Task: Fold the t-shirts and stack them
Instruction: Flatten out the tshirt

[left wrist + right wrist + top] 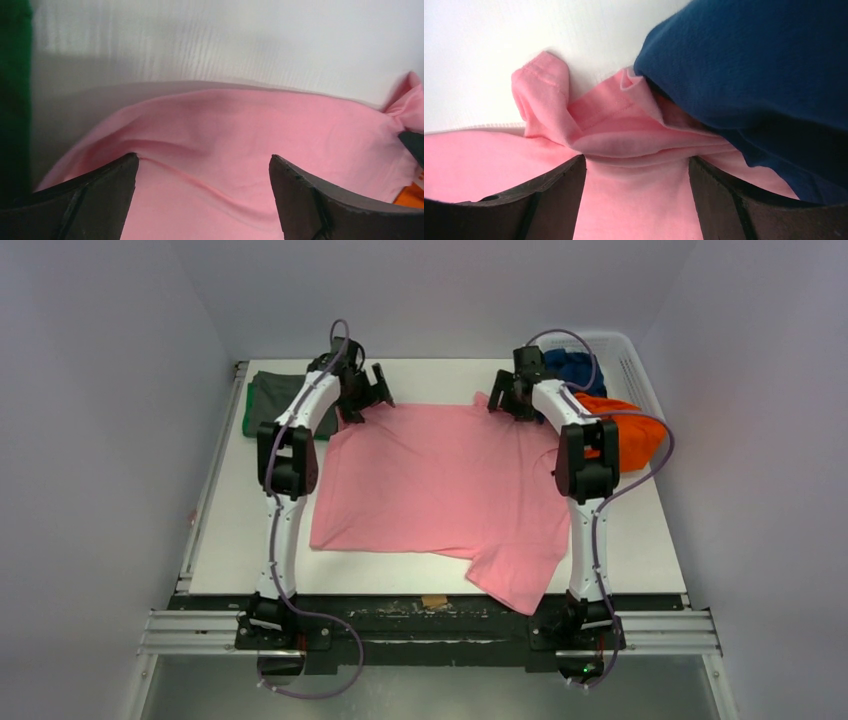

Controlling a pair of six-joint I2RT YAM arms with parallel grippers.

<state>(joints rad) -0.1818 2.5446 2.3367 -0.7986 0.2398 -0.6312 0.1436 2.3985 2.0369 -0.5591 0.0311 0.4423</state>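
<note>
Pink t-shirt lay flat across the tabletop, one sleeve at the near edge. Left tool and right tool were both spread wide over its far corners. I'd keep both moving, still open, before grabbing only pink, not the navy t-shirt.

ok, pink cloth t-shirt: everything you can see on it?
The plain pink short-sleeved cloth t-shirt lies spread, lightly wrinkled, on the white table; one sleeve overhangs the near edge. Its far right corner is bunched beside the navy blue shirt. The open left end effector and open right end effector straddle its far edge.
</note>
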